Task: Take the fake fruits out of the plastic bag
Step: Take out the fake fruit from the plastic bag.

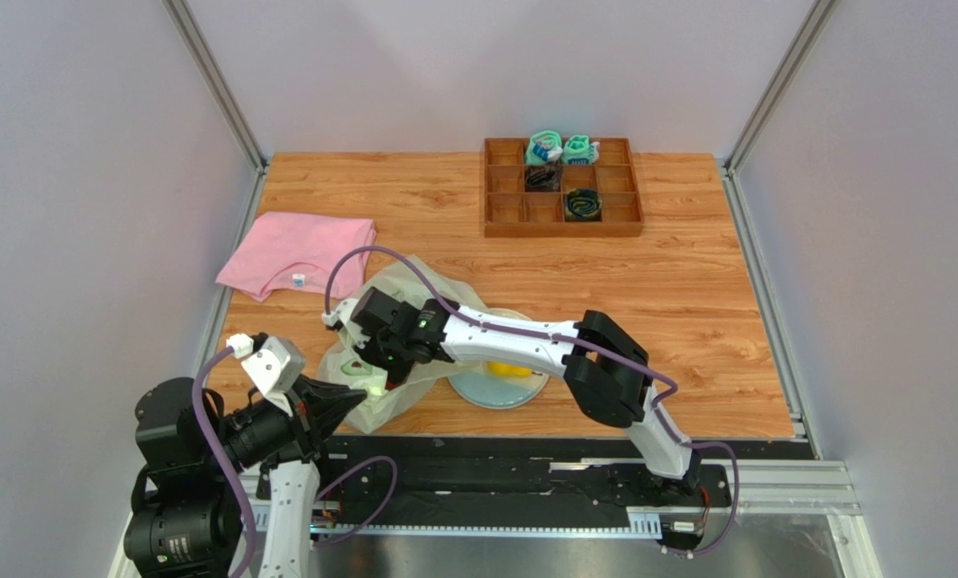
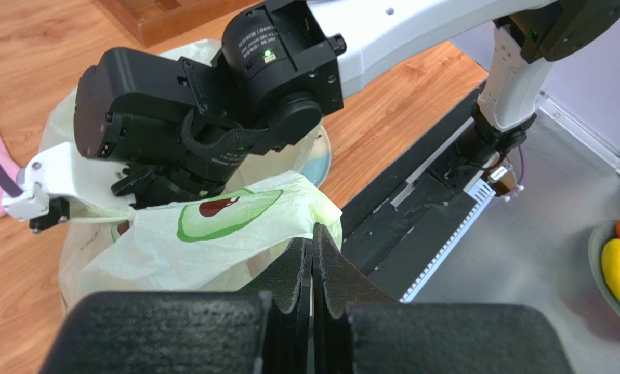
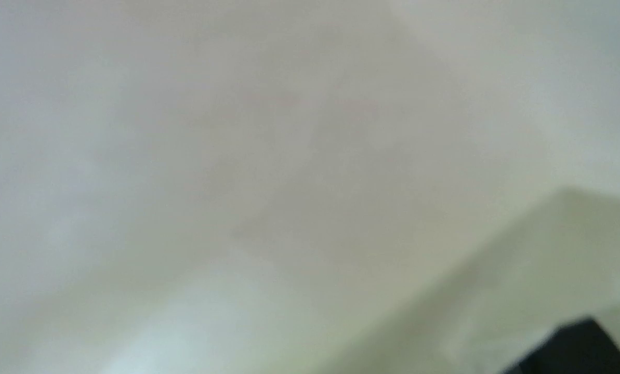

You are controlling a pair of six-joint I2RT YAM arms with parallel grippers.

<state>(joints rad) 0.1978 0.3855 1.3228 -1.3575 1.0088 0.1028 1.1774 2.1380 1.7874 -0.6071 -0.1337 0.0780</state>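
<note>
We see the left gripper (image 2: pixel 314 234) pinching the plastic bag (image 2: pixel 211 249) at its near edge. The right gripper (image 2: pixel 145 191) is inside the bag; it is fully open.

There is one plastic bag (image 1: pixel 433 289), one pink cloth (image 1: pixel 293 253), one plate (image 1: pixel 493 393) with one yellow fruit (image 1: pixel 510 370) visible on it, and one wooden tray (image 1: pixel 562 229) holding two teal items (image 1: pixel 544 147) and two black items (image 1: pixel 544 177).

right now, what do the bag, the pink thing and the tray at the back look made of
Bag: thin plastic film, translucent pale yellow-green, crinkled, slightly glossy, with a printed avocado. Pink thing: soft cloth, matte, folded with limp edges. Tray: probably wood, brown, dull finish, with thin dividing walls; the grain is too small to tell.
</note>
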